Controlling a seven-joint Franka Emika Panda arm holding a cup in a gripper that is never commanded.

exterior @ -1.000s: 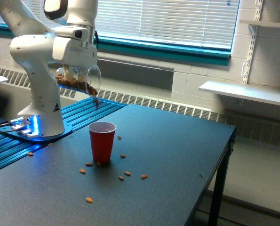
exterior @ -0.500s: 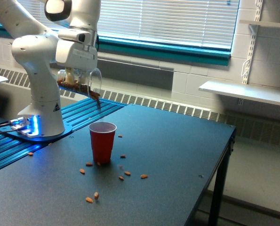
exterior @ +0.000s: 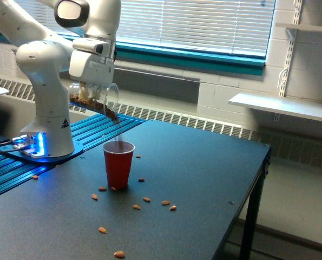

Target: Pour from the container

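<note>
Fingers (exterior: 90, 86) pinch the container (exterior: 94, 101), tipped well over; nuts (exterior: 111, 114) at its lip, red cup (exterior: 118, 163) below. I judge pouring midway: nuts remain inside, several scattered on desk (exterior: 204, 179).

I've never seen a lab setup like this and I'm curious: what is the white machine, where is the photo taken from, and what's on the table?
The white machine is a robot arm bolted at the table's far corner. The photo comes from one camera standing off the arm, looking across the dark table. At the arm's end, its gripper holds a clear plastic container of brown nuts, tipped so that the nuts slide toward its rim. The container hides how the jaws stand. Below stands an upright red cup, there to catch the nuts. Several nuts lie scattered on the table around the cup.
</note>
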